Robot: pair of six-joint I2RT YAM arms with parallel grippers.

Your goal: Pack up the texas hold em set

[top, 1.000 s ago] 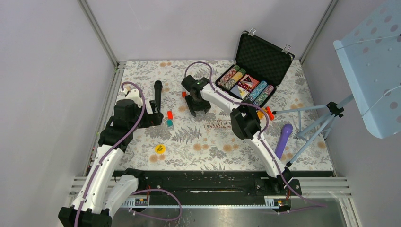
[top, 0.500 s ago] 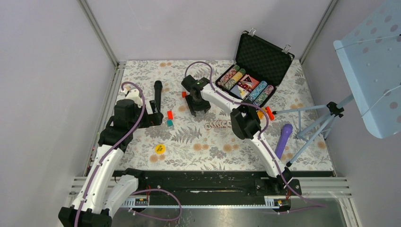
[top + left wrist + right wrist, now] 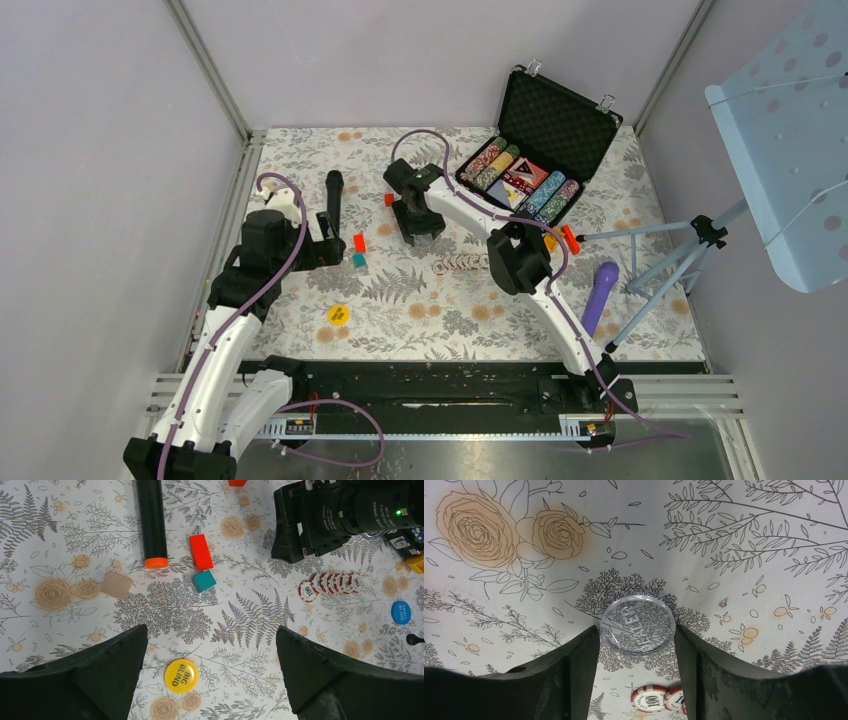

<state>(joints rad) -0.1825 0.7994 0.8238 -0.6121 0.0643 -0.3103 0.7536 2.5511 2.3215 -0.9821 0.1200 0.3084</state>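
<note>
- At centre of the right wrist view, the right gripper [image 3: 636,628] pinches the clear dealer button [image 3: 638,622] by its edges
- Left gripper [image 3: 211,630] gapes wide, empty
- Briefcase [image 3: 558,120] lies open, upper right of the top view

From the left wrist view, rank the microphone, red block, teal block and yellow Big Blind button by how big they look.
1. microphone
2. yellow Big Blind button and red block: these look about alike. The button lies nearer the camera, so I leave them unranked.
3. teal block
</note>
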